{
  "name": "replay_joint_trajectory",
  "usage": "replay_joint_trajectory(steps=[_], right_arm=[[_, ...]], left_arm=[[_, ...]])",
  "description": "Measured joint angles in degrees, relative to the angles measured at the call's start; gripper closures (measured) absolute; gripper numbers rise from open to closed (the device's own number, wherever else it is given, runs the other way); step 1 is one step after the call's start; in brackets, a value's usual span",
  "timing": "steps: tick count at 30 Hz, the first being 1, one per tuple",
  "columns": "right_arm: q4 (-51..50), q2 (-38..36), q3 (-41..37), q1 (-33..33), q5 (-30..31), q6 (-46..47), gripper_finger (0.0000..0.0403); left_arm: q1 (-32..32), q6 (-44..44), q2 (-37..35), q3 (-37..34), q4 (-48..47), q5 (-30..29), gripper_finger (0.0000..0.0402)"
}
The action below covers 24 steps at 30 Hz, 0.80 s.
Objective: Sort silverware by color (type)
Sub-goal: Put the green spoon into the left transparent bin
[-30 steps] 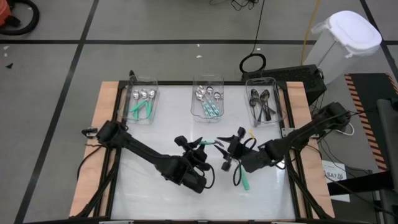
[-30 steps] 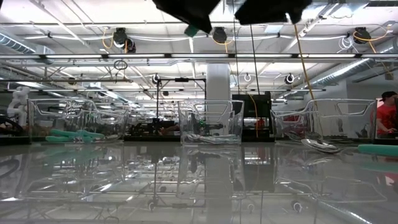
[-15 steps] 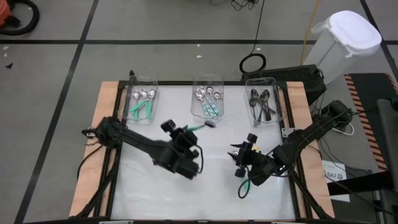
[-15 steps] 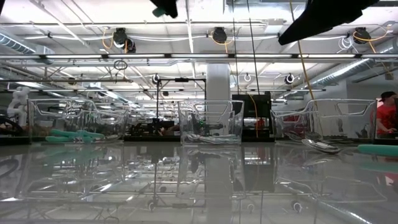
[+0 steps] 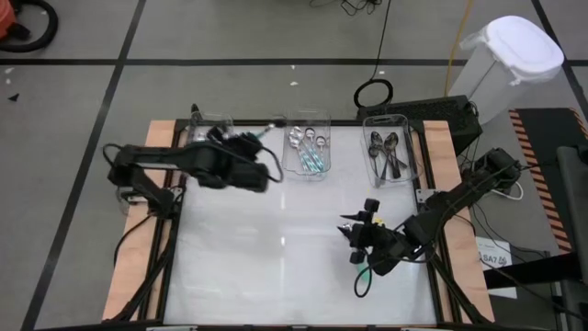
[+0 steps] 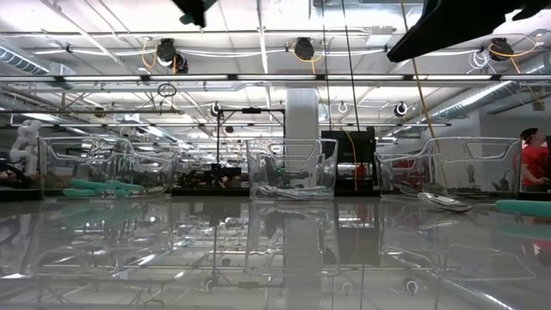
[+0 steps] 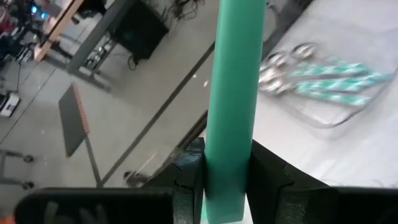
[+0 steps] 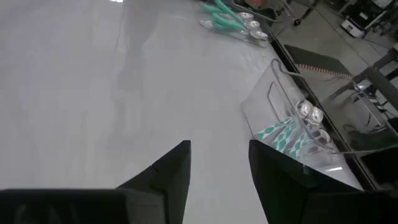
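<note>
The left end effector (image 7: 227, 180) pinches a smooth teal-green-handled spoon (image 7: 235, 93), held at upper left of the high view above the clear plastic bin (image 5: 204, 161) of matching spoons. This looks like the delivery step; next it must lower and let go. The right end effector (image 8: 217, 165), fingers spread and empty, hovers at lower right above another teal-handled spoon (image 5: 362, 281) on the glossy white tabletop (image 5: 276, 267).

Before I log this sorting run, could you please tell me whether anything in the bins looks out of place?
No: the middle bin holds only patterned teal-handled spoons. The right bin holds only dark spoons. The left hand grips a teal-handled spoon.
</note>
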Motion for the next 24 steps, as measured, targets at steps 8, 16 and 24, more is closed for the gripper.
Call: replay_joint_trajectory(steps=[8, 16, 24], right_arm=[[0.92, 0.01, 0.0, 0.32, 0.2, -5.43, 0.0248], [9.97, 0.02, 0.0, -2.22, 0.09, -19.96, 0.0248], [17.77, 0.02, 0.0, -5.67, -0.04, -30.71, 0.0248]], left_arm=[[3.38, -9.16, -22.43, -26.82, 4.52, 2.0, 0.0321], [7.66, -18.43, -42.08, -49.67, 13.93, 4.37, 0.0321], [15.8, -22.66, -47.93, -63.77, 23.52, 7.59, 0.0321]])
